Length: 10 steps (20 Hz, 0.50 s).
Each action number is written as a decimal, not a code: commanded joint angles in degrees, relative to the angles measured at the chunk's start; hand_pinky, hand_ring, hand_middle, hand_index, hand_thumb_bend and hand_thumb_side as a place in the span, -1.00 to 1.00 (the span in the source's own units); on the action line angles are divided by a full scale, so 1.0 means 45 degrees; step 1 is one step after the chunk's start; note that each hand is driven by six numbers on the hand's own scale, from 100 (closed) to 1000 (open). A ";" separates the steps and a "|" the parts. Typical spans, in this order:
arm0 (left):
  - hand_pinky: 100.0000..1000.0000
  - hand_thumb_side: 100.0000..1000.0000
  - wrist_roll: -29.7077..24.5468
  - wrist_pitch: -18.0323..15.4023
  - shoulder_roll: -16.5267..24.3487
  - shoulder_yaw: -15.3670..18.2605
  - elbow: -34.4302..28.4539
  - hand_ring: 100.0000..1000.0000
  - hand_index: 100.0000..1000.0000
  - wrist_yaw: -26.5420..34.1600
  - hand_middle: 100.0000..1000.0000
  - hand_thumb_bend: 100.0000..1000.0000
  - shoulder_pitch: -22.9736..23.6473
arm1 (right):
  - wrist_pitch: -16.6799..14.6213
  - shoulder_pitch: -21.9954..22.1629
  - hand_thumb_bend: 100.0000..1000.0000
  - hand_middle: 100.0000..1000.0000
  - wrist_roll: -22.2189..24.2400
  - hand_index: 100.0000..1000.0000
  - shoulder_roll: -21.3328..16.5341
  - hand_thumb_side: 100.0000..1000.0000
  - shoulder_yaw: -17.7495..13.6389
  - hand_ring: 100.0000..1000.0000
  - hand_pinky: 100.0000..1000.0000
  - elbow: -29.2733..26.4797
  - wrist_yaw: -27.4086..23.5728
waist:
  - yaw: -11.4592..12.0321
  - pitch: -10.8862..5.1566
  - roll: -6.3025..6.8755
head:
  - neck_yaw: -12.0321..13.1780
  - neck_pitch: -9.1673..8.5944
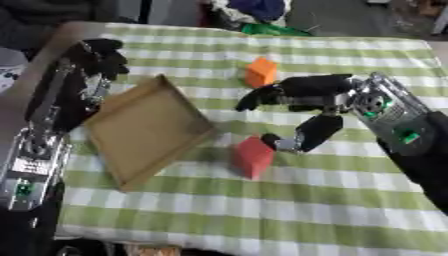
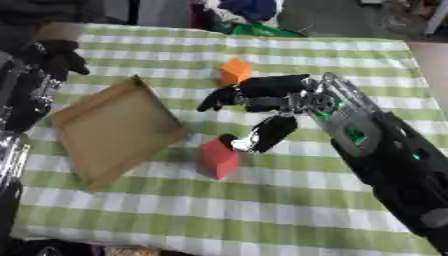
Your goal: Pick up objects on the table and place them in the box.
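**Right hand over the red block, box beside it**

The right hand's fingers (image 1: 262, 96) were spread and held nothing, the thumb reaching down to just beside the red block's (image 1: 253, 157) upper corner; whether it touched could not be told. The right hand (image 1: 308, 95) hung above the middle of the desk (image 1: 262, 215), with the orange block (image 1: 261, 72) just behind it toward the far edge. The shallow cardboard box (image 1: 144, 129) lay near the left edge. The left hand (image 1: 103, 56), fingers curled on nothing, sat by the box's left corner.

Black hands (image 1: 306, 95), silver green-lit forearms (image 1: 389, 112)
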 commanded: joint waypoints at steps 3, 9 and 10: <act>0.19 0.16 -0.0019 0.0014 0.0172 0.0049 -0.0122 0.03 0.48 0.0028 0.01 -0.76 -0.0184 | -0.1496 0.0043 -1.00 0.84 0.1583 1.00 -0.0608 0.30 0.0158 0.74 0.80 -0.1018 -0.0022 | -0.0032 -0.0136 0.0010 | 0.0088 -0.0109; 0.19 0.16 -0.0044 0.0007 0.0159 0.0044 -0.0132 0.03 0.48 0.0029 0.02 -0.76 -0.0209 | -0.1664 0.0341 -1.00 0.84 0.2025 1.00 -0.0676 0.39 0.0354 0.75 0.79 -0.1250 0.0392 | -0.0038 -0.0103 0.0045 | 0.0098 -0.0087; 0.19 0.16 -0.0046 0.0002 0.0157 0.0045 -0.0132 0.03 0.48 0.0030 0.02 -0.76 -0.0212 | -0.1695 0.0391 -1.00 0.84 0.2028 1.00 -0.0658 0.39 0.0352 0.75 0.78 -0.1185 0.0531 | -0.0031 -0.0101 0.0053 | 0.0100 -0.0080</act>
